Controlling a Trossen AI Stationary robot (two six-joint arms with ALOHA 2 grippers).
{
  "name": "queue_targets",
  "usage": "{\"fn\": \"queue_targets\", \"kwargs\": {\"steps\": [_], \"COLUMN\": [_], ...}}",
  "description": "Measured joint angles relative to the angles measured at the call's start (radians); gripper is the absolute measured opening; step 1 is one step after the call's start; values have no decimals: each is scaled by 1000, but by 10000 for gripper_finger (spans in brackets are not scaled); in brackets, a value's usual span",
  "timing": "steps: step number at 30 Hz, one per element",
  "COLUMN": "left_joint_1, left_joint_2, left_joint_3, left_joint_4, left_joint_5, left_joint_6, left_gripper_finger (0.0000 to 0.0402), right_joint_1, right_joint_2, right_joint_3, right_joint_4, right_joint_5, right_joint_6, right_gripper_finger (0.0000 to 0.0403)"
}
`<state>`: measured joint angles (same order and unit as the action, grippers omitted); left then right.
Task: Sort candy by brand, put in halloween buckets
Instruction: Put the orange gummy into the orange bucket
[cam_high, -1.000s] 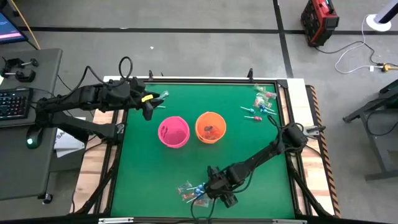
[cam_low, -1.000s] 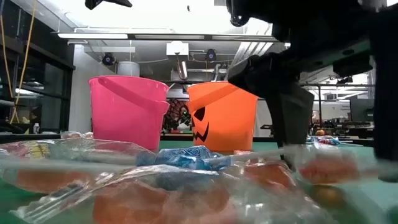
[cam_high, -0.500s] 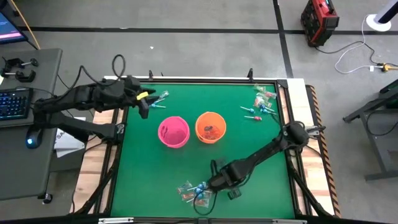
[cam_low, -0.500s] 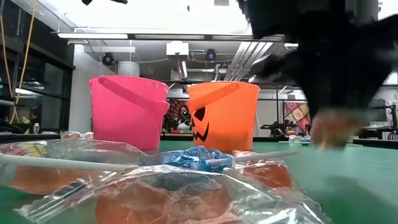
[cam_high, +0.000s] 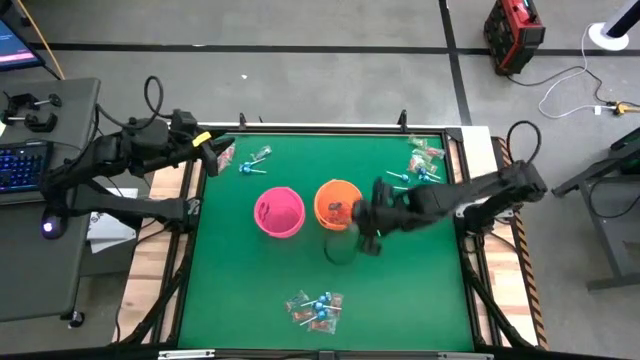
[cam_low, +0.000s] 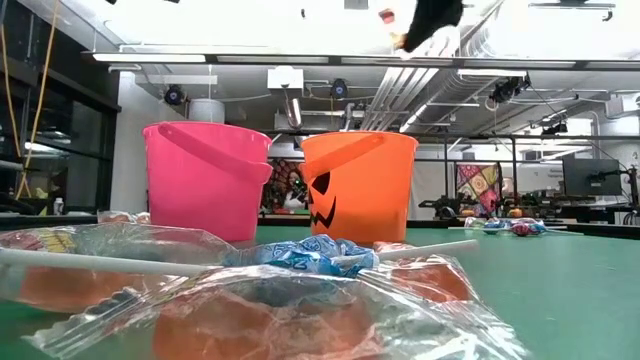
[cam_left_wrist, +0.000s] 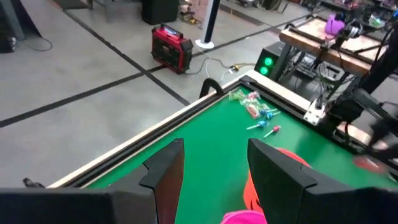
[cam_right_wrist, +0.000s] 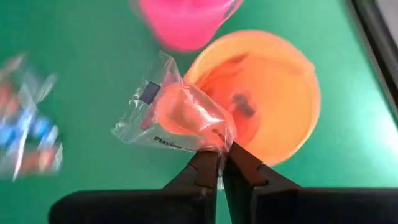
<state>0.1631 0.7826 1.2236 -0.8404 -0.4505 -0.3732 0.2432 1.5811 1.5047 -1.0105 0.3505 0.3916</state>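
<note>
You have a red-and-black box-shaped device (cam_high: 513, 35) on the grey floor (cam_high: 330, 60) beyond the green worktop (cam_high: 260, 280), and a dark keyboard (cam_high: 22, 165) at left.

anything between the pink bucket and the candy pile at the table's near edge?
No. In the high view, only bare green mat lies between the pink bucket and the candy pile.

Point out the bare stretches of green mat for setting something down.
Bare: left of the pink bucket; between the orange bucket and the near candy pile; the near-right corner. Crowded: the far-right candy cluster, and beside the orange bucket, where the right pincer holds a wrapped candy.
</note>
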Motion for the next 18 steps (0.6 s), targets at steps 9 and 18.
{"fn": "queue_targets", "kwargs": {"steps": [9, 18], "left_joint_1": [0, 0], "left_joint_2": [3, -6], "left_joint_3": [0, 0], "left_joint_4": [-33, -30], "left_joint_5": [99, 100], "left_joint_6": [-18, -12], "left_gripper_finger": [168, 168], "right_joint_1": [-197, -254], "right_joint_2": [129, 132], "right_joint_3": [-1, -1], "right_joint_4": [133, 97], "right_joint_5": [-203, -368], "right_joint_6": [41, 133], "right_gripper_finger": [69, 216]}}
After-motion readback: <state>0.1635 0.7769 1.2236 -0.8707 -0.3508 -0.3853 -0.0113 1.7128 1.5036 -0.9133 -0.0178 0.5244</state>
